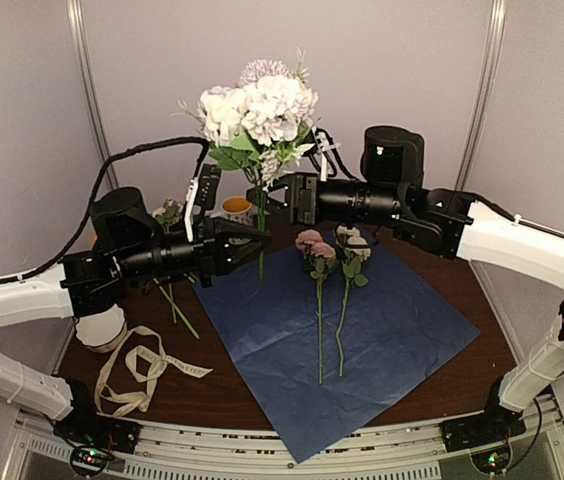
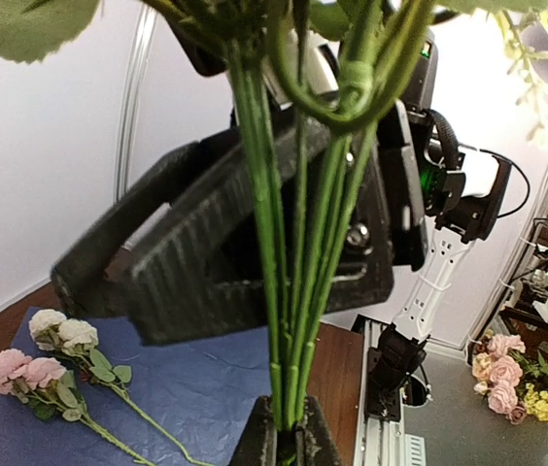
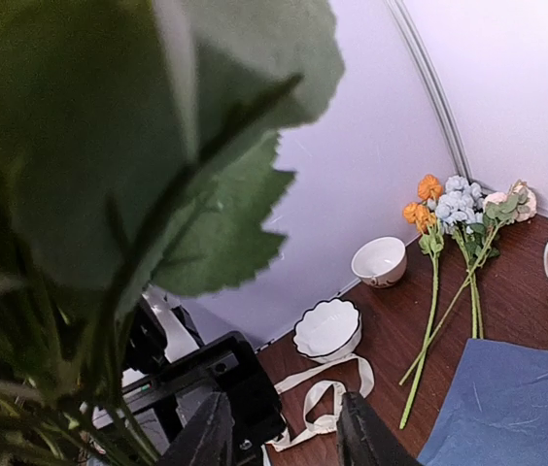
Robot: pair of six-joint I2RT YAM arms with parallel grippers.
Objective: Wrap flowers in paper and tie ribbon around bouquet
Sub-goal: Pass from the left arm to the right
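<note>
Shown only by the left wrist view: left gripper [image 2: 284,442] clenched on the long green stems of the white and lilac flower bunch [image 2: 289,388], upright.

Shown only by the right wrist view: two white ceramic bowls [image 3: 328,328] and loose orange and pale blue flowers [image 3: 449,209] lying on the brown wooden table [image 3: 386,330]; right gripper [image 3: 287,422] released, nothing between its fingers.

From above: right gripper just beside the bunch's stems, contact not discernible. Bunch raised over the far left edge of the dark blue paper sheet [image 1: 392,340]; two pink and cream flower stems [image 1: 320,300] flat on it; beige lettered ribbon [image 1: 142,370] curled near left.
</note>
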